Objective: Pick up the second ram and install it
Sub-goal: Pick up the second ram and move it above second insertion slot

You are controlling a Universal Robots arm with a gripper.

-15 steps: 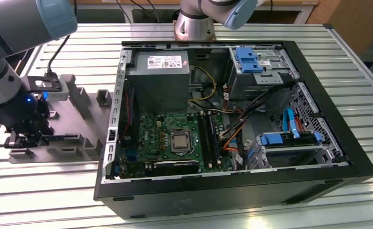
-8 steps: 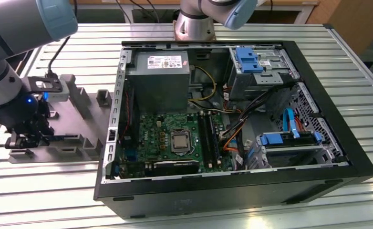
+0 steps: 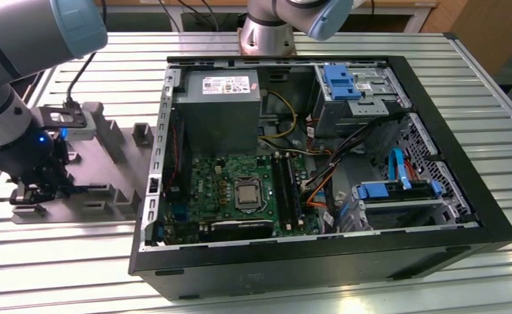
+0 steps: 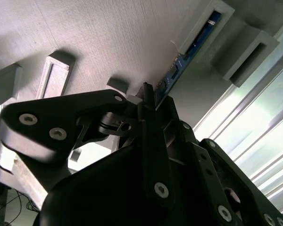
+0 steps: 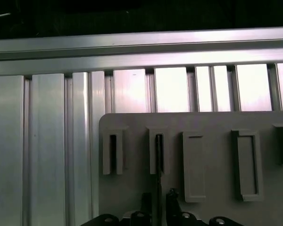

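**Second ram [image 4: 177, 66]: pick-up in hand, not yet lifted**

Found the claw [image 5: 159, 197] set narrow astride the stick's near end; could not tell whether already clamped. Judged the pick-up step to be in hand, with installing not begun. Judged the next move to call for a sure pinch on the flat faces and a straight draw along the slot, without twist. Saw the stick on edge in a slot of the grey holder [image 5: 212, 122], thin, dark, blue-faced, dotted with small parts. Saw the holder lying on the ribbed metal desk [image 5: 47, 141], right beside the open computer case [image 3: 326, 268] and its green motherboard [image 3: 208, 176] toward the exterior view's right.
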